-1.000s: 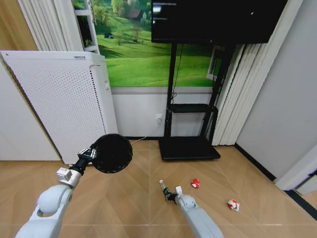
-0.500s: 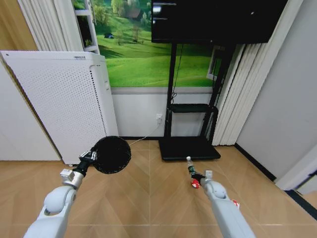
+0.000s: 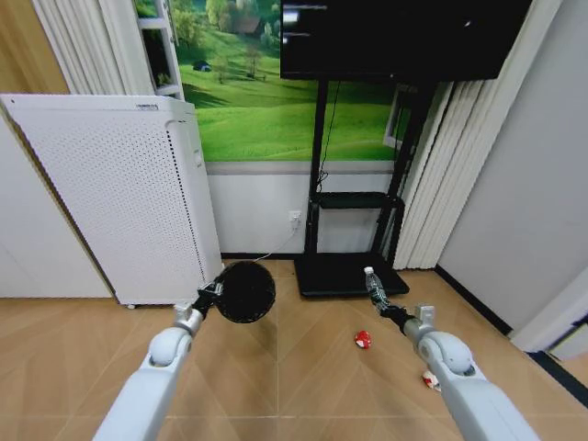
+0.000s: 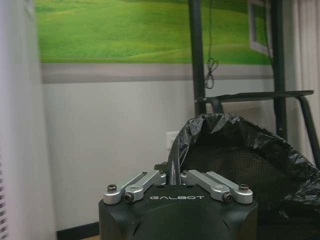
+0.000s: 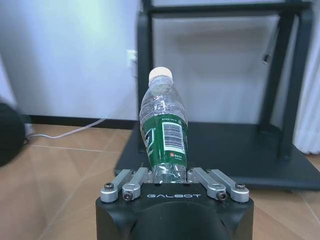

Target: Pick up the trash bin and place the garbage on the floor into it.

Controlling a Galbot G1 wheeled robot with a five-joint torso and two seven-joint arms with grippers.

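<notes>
The right gripper [image 3: 393,313] was clamped on the small clear bottle with a green label and pale cap [image 3: 373,284], held upright above the floor. The left gripper [image 3: 208,296] pinched the rim of the small black round mesh bin [image 3: 244,291], lifted clear beside the tall white perforated air purifier [image 3: 119,193]. A red wad [image 3: 363,339] and a red-and-white wad [image 3: 430,378] lay on the wooden floor [image 3: 294,386].

Wood floor [image 3: 276,386]. White air purifier [image 3: 119,202] at 9 o'clock; black TV stand [image 3: 354,266] at 12 o'clock against landscape mural [image 3: 266,101].

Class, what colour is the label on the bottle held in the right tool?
Green, with a white barcode patch, on the bottle; the right wrist view shows it best.
</notes>
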